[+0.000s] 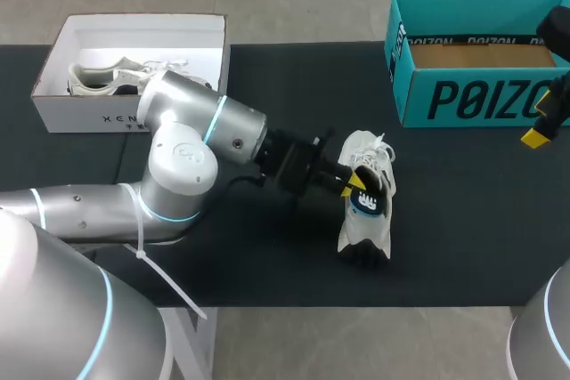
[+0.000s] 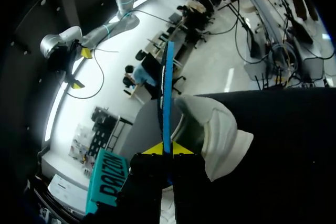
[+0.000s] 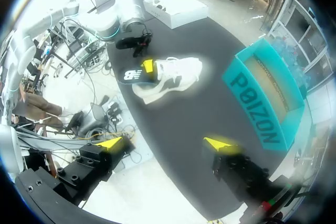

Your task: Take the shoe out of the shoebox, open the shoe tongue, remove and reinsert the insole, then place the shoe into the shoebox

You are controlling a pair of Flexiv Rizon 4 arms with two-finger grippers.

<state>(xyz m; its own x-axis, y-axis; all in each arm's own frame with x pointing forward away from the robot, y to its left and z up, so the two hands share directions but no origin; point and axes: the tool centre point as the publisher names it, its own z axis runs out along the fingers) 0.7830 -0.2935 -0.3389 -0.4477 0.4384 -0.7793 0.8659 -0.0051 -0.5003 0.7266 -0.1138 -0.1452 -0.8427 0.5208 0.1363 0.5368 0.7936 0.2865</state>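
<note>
We were at the insole step. Our left gripper was clamped on the insole, fingers pinching it from both sides at the mouth of the shoe. The shoe lay on the table between the white box and the teal box, outside both. Our right gripper hung wide open and empty near the teal box. We could not tell whether the insole was fully free. Next, we judged, it had to slide flat toward the toe, with the shoe steadied.
</note>
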